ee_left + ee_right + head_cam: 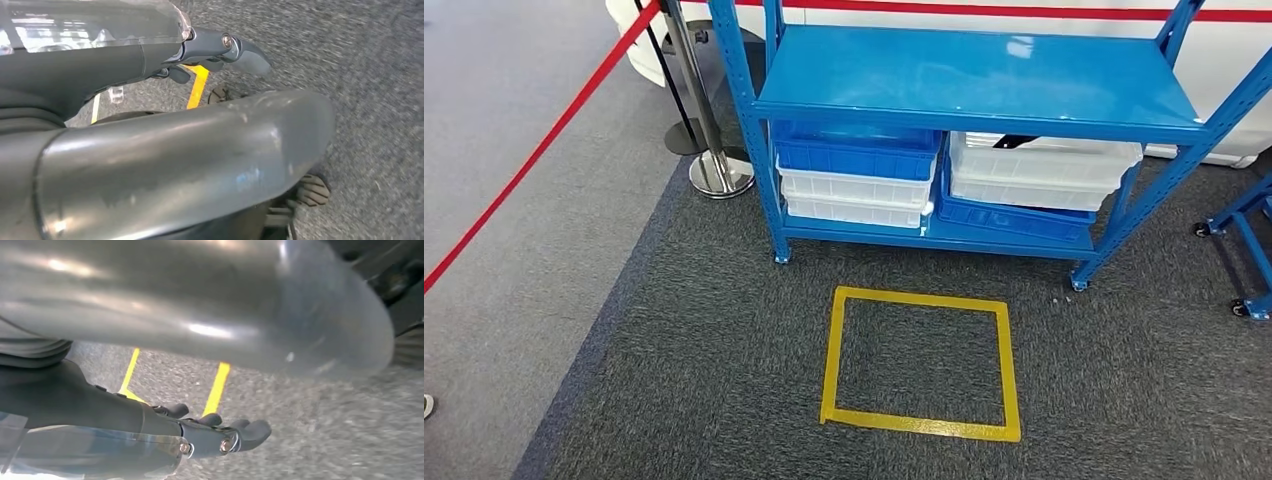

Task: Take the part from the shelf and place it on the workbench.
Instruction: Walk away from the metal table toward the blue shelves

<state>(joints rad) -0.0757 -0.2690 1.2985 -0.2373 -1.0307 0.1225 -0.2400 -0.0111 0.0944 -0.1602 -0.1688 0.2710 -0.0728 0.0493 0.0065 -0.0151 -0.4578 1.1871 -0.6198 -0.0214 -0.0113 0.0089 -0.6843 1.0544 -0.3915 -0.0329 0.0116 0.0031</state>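
1. Dark grey carpet (674, 330) covers the floor in front of the robot, with a lighter grey strip to the left; a yellow taped square (921, 362) is marked on the carpet just before the shelf.
2. Beyond the square stands a blue metal shelf (984, 85) on small feet, its top deck bare and glossy, a large white object and a red barrier belt behind it.
3. On the lower deck lie two stacks of shallow bins, their long sides running left to right along the shelf front: on the left a blue bin (856, 152) over two white bins (856, 198); on the right white bins (1039, 170) over a blue one (1009, 217).
4. The part itself cannot be made out; a small dark shape (1016, 141) shows at the rim of the right-hand top white bin, too small to tell its form or which way it points.
5. At the left, a red barrier belt (544, 140) runs to chrome posts (709, 120) on round bases.
6. Another blue wheeled frame (1244, 250) stands at the right edge.
7. In the left wrist view, the left hand (220, 52) hangs over the carpet, its fingers loosely extended and holding nothing.
8. In the right wrist view, the right hand (215, 432) hangs likewise over the carpet near yellow tape lines, fingers slightly curled, apart, and empty.
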